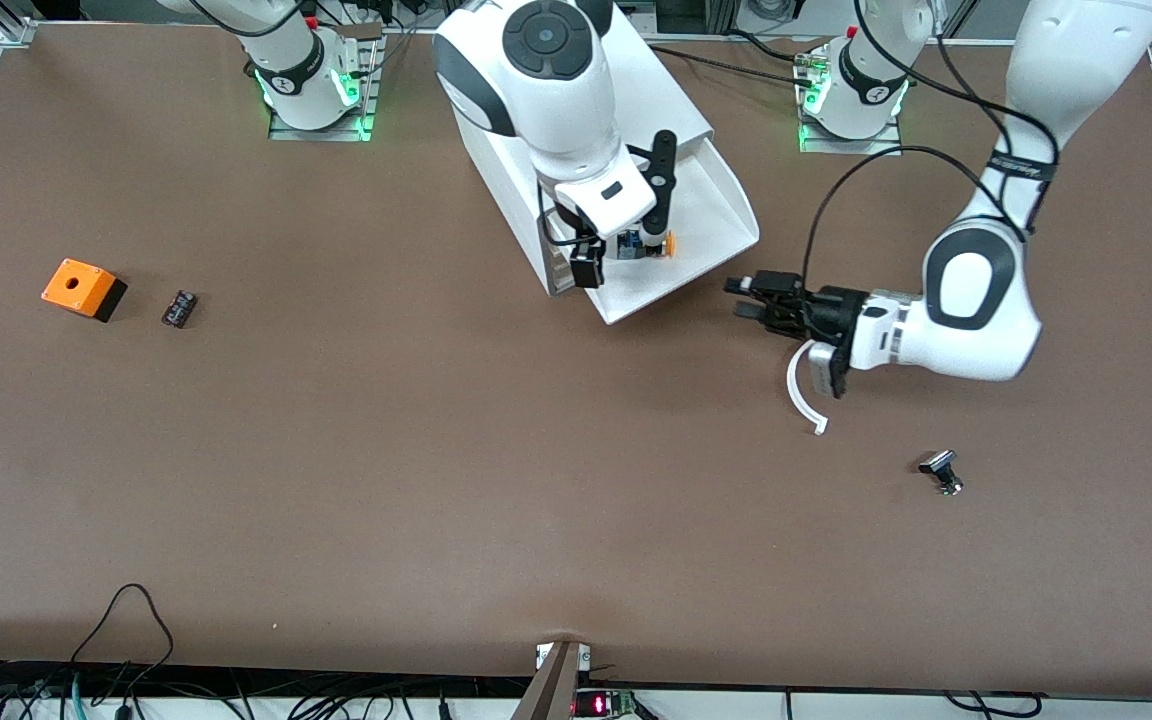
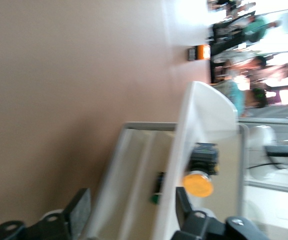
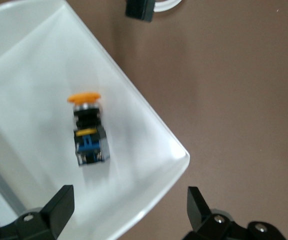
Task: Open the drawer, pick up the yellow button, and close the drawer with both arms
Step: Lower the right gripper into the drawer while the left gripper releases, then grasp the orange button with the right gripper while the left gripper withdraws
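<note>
The drawer (image 3: 149,125) looks like smooth, faintly translucent white plastic, and the tabletop (image 1: 436,480) is a matt brown, cloth-like sheet. The arms (image 1: 976,300) wear glossy white shells with black bands, while the button (image 3: 88,131) has a shiny orange plastic cap.

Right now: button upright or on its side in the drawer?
On its side. The button lies flat on the drawer floor, orange cap pointing sideways, ungripped.
</note>
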